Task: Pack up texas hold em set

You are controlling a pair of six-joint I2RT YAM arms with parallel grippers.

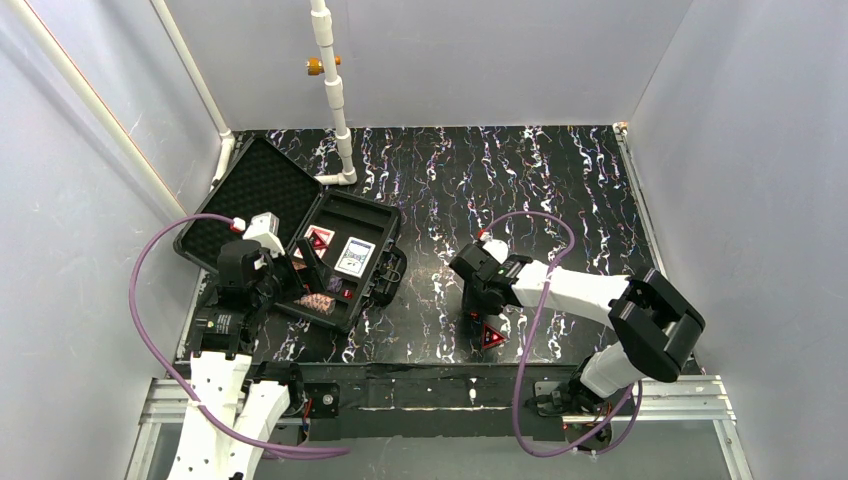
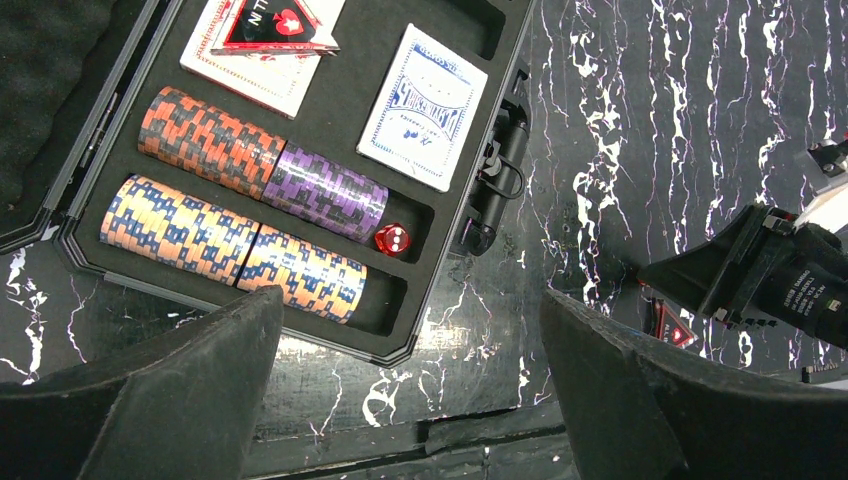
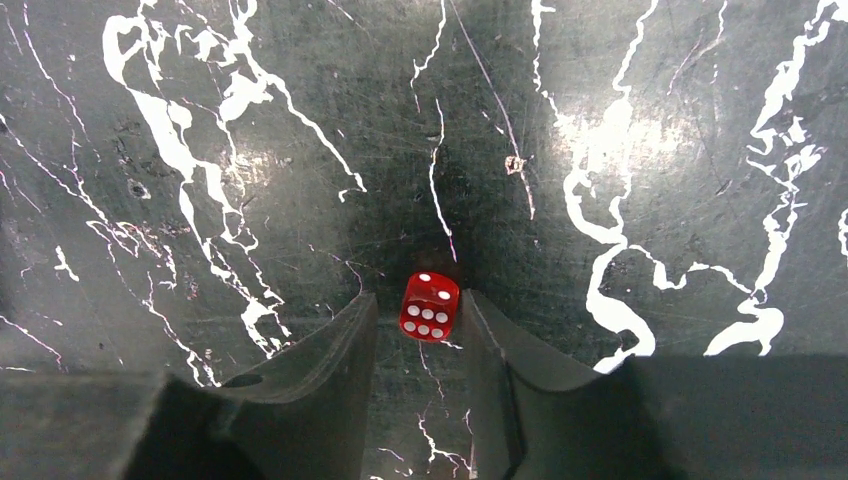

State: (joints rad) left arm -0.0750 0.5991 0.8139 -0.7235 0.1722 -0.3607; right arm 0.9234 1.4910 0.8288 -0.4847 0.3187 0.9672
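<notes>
The black case [image 1: 385, 215] lies open at the left, its foam lid [image 1: 250, 190] leaning back. In the left wrist view its tray [image 2: 440, 290] holds two rows of chip stacks [image 2: 260, 165], a blue card deck [image 2: 422, 108], a red deck [image 2: 250, 80] with a red triangle [image 2: 270, 25] on it, and a red die [image 2: 392, 238]. My left gripper [image 2: 410, 300] is wide open and empty above the case's near corner. My right gripper [image 3: 419, 300] stands on the mat with its jaws narrowly apart around a second red die [image 3: 430, 306]; a gap shows on the left. Another red triangle [image 1: 492, 336] lies beside it.
A white pipe [image 1: 335, 100] stands at the back by the case lid. The aluminium rail [image 1: 440, 395] runs along the near edge. Grey walls close in the black marbled mat [image 1: 560, 190] on three sides. The right arm's cable [image 1: 535, 300] loops over the mat.
</notes>
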